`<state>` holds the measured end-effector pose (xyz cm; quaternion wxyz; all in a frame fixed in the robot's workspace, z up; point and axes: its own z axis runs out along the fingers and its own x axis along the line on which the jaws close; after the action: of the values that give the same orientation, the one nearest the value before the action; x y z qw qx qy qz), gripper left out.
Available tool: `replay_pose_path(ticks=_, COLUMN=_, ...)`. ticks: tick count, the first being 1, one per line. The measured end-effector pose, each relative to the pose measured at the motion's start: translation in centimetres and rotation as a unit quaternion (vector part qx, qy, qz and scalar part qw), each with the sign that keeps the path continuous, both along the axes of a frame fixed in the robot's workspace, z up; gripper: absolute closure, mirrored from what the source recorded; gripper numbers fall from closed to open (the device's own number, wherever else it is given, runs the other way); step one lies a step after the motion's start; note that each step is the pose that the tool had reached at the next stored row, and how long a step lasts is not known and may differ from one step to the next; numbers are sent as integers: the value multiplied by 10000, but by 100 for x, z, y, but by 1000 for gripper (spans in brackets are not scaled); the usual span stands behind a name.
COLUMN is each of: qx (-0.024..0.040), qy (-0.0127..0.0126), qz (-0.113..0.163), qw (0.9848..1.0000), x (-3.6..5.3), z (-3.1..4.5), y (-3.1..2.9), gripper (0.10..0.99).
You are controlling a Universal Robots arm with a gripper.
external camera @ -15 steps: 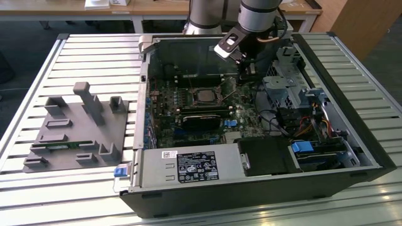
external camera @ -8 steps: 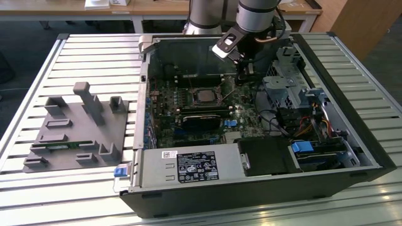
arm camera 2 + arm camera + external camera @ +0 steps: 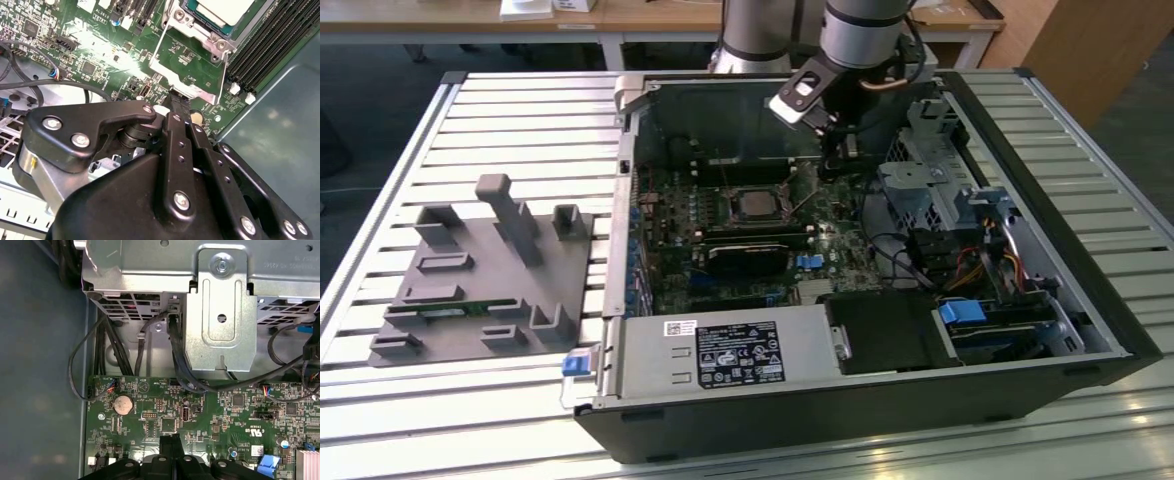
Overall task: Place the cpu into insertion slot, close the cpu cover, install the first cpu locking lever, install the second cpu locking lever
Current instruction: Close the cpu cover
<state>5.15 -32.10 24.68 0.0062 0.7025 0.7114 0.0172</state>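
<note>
Cpu looks seated to me. In the second wrist view its silvery top lies flat and square inside the metal rim of the slot, right beside the long black memory slots. So I'd say the step in hand is closing the cover.

That thin silver frame is open, swung away from the slot and lying out over the green board, with the board visible through its window. The gripper has its tips right at the cover's free edge, the one far from the hinge. The two fingers look pinched together with no gap in both wrist views. I can't tell whether the cover's thin lip is caught between them. In the exterior view the gripper is down inside the open case, just to the exterior view's right of the slot.

How I'd do this bit well:
- Carry the free edge round in an arc about the hinge instead of dragging it straight across the board.
- Go slow. If the lip is only hooked, it could slip and slap down on the chip.
- Keep the tips off the chip's top, and don't press until the frame sits flat around it.
- Mind the black cables and the metal drive cage close by.
</note>
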Motion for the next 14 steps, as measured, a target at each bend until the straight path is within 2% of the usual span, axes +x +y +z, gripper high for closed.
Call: replay_pose_path(ticks=14, qx=0, qy=0, qz=0, qw=10000, x=-37, z=0, y=0, gripper=980)
